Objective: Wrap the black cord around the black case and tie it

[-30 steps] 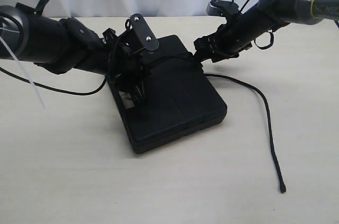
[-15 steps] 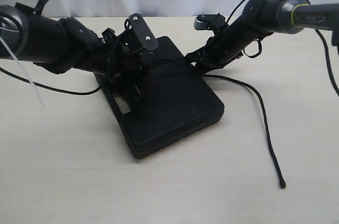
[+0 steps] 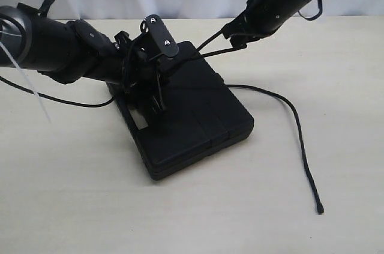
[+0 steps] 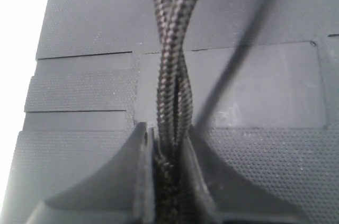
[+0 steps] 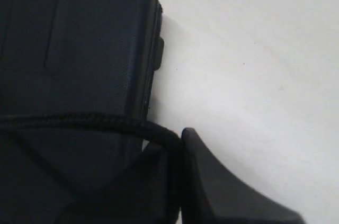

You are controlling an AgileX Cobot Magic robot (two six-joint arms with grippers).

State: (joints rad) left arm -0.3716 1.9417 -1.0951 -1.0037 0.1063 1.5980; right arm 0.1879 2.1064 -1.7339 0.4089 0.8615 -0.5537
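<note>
The left gripper (image 3: 155,89) sits low over the far-left part of the case (image 3: 198,119), which lies flat on the table (image 3: 90,194). Its fingers are pressed together on the cord (image 4: 168,86). In the left wrist view, two braided strands cross just above the jaws and run down between them.

From that crossing the cord rises taut, up and to the right, to the right gripper (image 3: 237,33). This gripper hangs in the air beyond the case's far right corner. It too is pinching the cord, and the right wrist view shows the strand bending off the case top and into its closed fingers (image 5: 206,181). Further right, the rest of the cord lies slack on the table and curves to a loose tip near the front.

The step looks like cinching the crossing into a knot. To do it well, the left gripper should act as the anchor and pin the crossing firmly against the case. The right gripper should draw steadily along the strand's own line. A lower, more sideways pull would tighten the wrap without lifting or dragging the case. Jerks risk the braid slipping from either pinch.
</note>
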